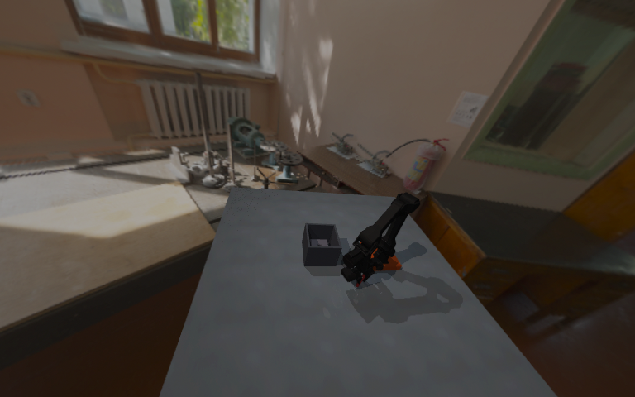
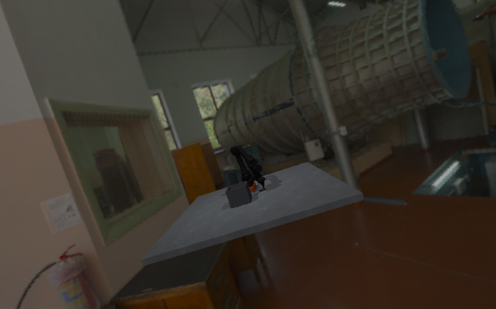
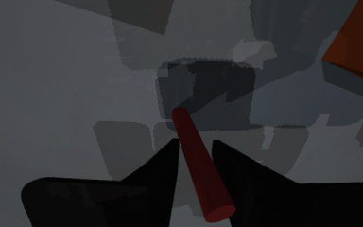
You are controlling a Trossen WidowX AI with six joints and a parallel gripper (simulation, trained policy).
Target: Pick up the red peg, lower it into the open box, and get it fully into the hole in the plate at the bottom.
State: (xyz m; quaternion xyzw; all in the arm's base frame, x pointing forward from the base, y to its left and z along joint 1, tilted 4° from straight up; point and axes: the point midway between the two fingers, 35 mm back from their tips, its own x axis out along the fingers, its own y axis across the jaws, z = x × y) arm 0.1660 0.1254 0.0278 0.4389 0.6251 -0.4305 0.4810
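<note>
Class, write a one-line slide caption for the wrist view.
Red peg between the black gripper's fingers, an orange corner at upper right.

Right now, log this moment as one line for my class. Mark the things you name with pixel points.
red peg (image 1: 358, 284) (image 2: 263, 188) (image 3: 203, 175): between gripper (image 1: 360, 280) (image 2: 262, 186) (image 3: 196, 140) fingers | grip: unconfirmed | box (image 1: 322, 256) (image 2: 240, 196): open, beside arm | insertion: not done
</note>
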